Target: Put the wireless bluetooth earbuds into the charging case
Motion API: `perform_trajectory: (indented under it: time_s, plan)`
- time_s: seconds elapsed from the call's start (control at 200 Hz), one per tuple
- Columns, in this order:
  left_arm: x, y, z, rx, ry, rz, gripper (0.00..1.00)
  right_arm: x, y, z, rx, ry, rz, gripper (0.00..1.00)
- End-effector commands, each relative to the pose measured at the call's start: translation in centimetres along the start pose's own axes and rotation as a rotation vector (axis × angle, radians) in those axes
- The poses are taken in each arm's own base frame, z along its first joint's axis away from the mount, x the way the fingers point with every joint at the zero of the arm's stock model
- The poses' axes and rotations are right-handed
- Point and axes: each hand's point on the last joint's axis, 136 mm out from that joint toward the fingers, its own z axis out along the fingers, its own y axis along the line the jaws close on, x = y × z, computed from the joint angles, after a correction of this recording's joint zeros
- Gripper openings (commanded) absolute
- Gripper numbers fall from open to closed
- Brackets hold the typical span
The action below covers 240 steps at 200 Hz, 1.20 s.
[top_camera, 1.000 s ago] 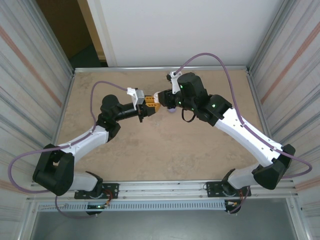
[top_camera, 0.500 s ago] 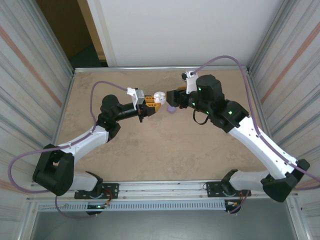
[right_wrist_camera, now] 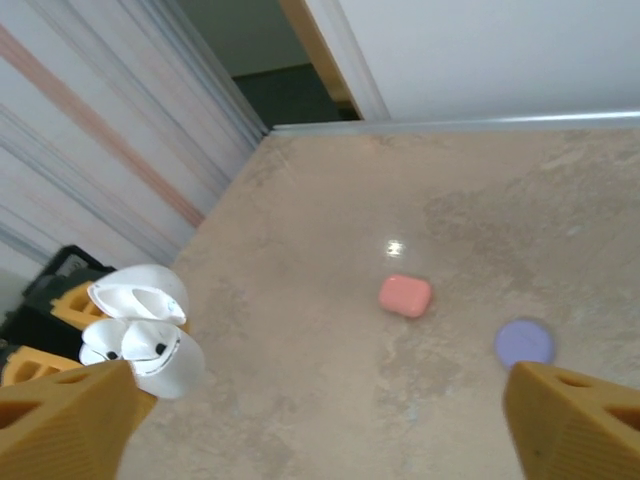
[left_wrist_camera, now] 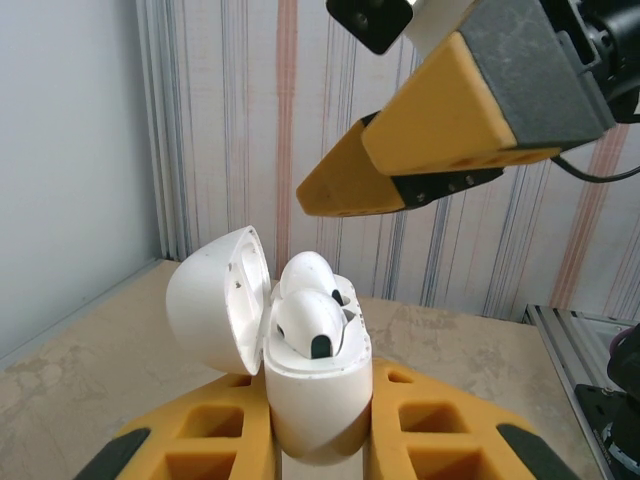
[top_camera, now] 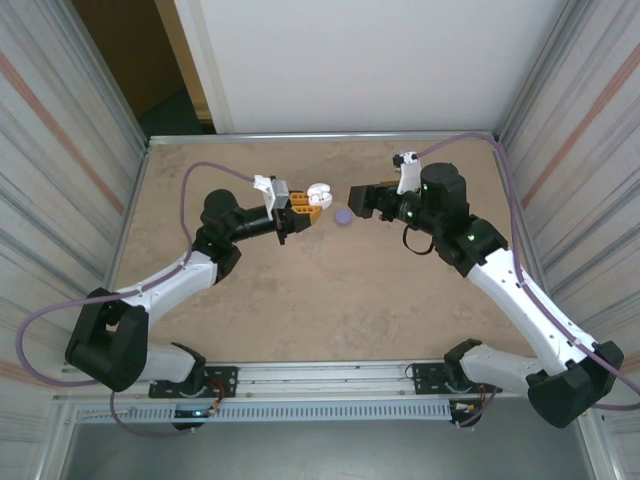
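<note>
In the overhead view we begin at the left: the left arm (top_camera: pixel 180 280) reaches up from the lower left corner towards the middle of the sandy counter (top_camera: pixel 300 310); its left fingers (top_camera: pixel 298 210) are clamped on a white case (top_camera: pixel 318 193) just above the centre of the frame; to the right of that a purple case (top_camera: pixel 344 216) lies on the counter, apart from both arms; further right the right fingers (top_camera: pixel 358 196) point leftwards at the white case without touching it, and the right arm (top_camera: pixel 520 290) runs down to the lower right corner.

From the left wrist we see the white case (left_wrist_camera: pixel 315 400) upright at the lower middle, pinched between the yellow left fingers (left_wrist_camera: pixel 210 440); its lid (left_wrist_camera: pixel 215 300) is swung open and tilts to the left; two white earbuds (left_wrist_camera: pixel 305 325) sit in the case, their rounded heads standing above the rim; in the upper right the right fingers (left_wrist_camera: pixel 440 130) hang above the case, spread apart and holding nothing.

From the right wrist the open white case (right_wrist_camera: pixel 140 345) shows at the lower left with the earbuds inside; a pink case (right_wrist_camera: pixel 405 296) lies on the counter (right_wrist_camera: pixel 300 250) near the middle; the purple case (right_wrist_camera: pixel 524 342) lies to its right; the right fingers (right_wrist_camera: pixel 60 420) sit in the two lower corners, wide apart and bare between.
</note>
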Motion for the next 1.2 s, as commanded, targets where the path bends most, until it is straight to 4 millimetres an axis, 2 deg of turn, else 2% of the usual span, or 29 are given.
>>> perform_trajectory:
  time_s: [0.0, 0.205, 0.406, 0.772, 1.097, 1.198]
  plan:
    - [-2.2, -0.3, -0.1, 0.015, -0.055, 0.046, 0.00, -1.3, 1.4, -1.1, -0.109, -0.056, 0.049, 0.99]
    - [-2.3, -0.3, -0.1, 0.022, -0.058, 0.045, 0.00, -1.5, 0.6, -1.3, -0.154, -0.068, 0.115, 0.99]
    - [-2.3, -0.5, 0.0, 0.037, -0.056, 0.044, 0.00, -0.6, -0.2, -0.7, -0.145, -0.030, 0.155, 0.99]
    - [-2.5, -1.4, 0.0, 0.087, -0.062, 0.056, 0.00, 1.0, 2.9, 0.1, -0.384, 0.087, 0.173, 0.99]
    - [-2.8, -2.7, -0.1, 0.166, -0.066, 0.062, 0.00, 0.9, 4.1, 0.4, -0.481, 0.100, 0.121, 0.99]
    - [-2.8, -2.8, -0.1, 0.174, -0.067, 0.063, 0.00, 1.3, 5.3, 0.3, -0.534, 0.109, 0.077, 0.99]
